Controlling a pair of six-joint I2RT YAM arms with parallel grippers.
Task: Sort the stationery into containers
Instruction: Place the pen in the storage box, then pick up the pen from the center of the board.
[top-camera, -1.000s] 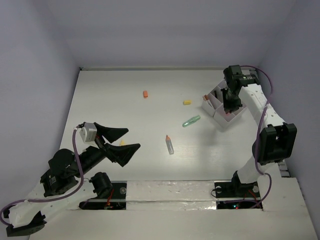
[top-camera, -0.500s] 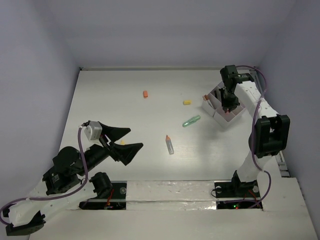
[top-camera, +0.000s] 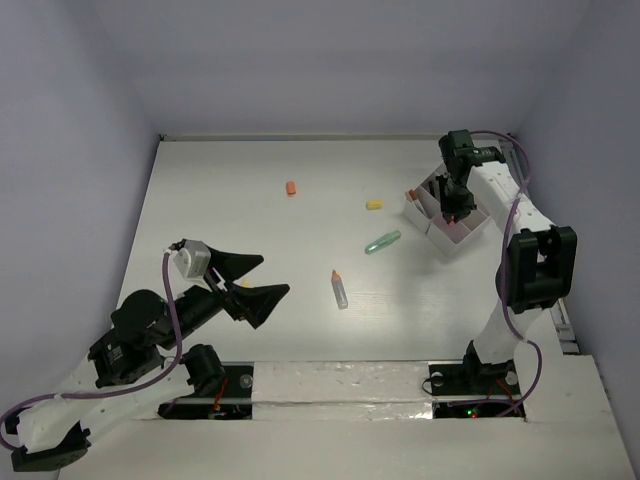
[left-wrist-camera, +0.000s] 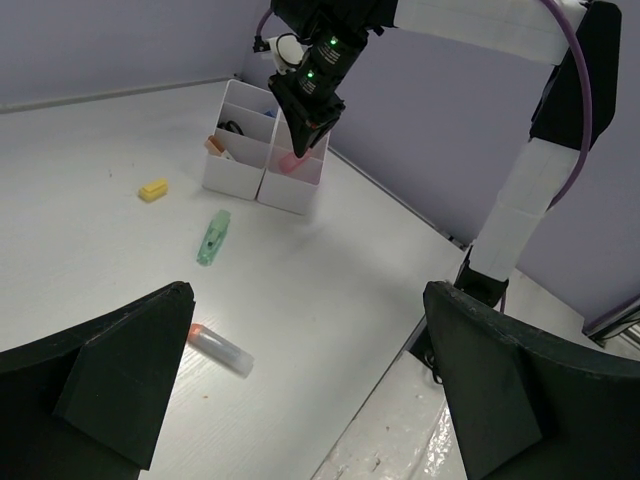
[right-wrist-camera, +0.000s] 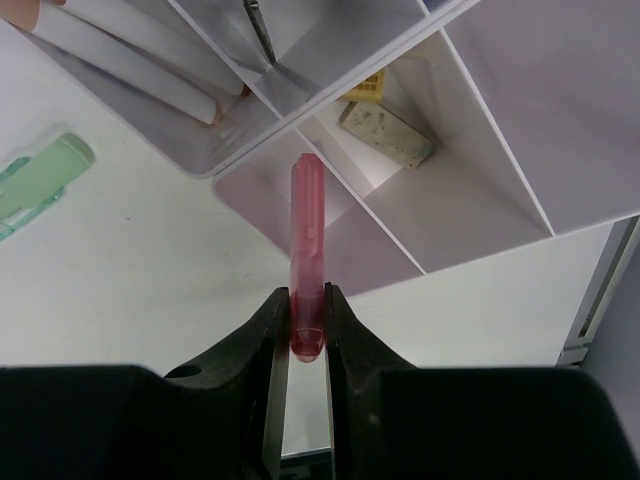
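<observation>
My right gripper (right-wrist-camera: 305, 300) is shut on a translucent pink pen (right-wrist-camera: 306, 235) and holds it over the near corner compartment of the white organiser tray (right-wrist-camera: 480, 130). The top view shows this gripper (top-camera: 455, 207) above the tray (top-camera: 447, 243) at the far right. My left gripper (top-camera: 262, 281) is open and empty at the near left. An orange-capped grey tube (top-camera: 340, 289) lies mid-table, to the right of the left gripper. A green clip (top-camera: 382, 241), a yellow bit (top-camera: 374, 204) and an orange bit (top-camera: 291, 187) lie farther back.
The tray holds white pens (right-wrist-camera: 130, 50), scissors (right-wrist-camera: 260, 30) and a grey eraser (right-wrist-camera: 385, 132). A small yellow bit (top-camera: 246, 284) lies on the table below my left gripper. Walls close the table at the back and sides. The right arm's elbow (top-camera: 535, 265) hangs near the right edge.
My right gripper has moved a little to the left and back over the tray with the pink pen. My left arm has shifted slightly to the right.
</observation>
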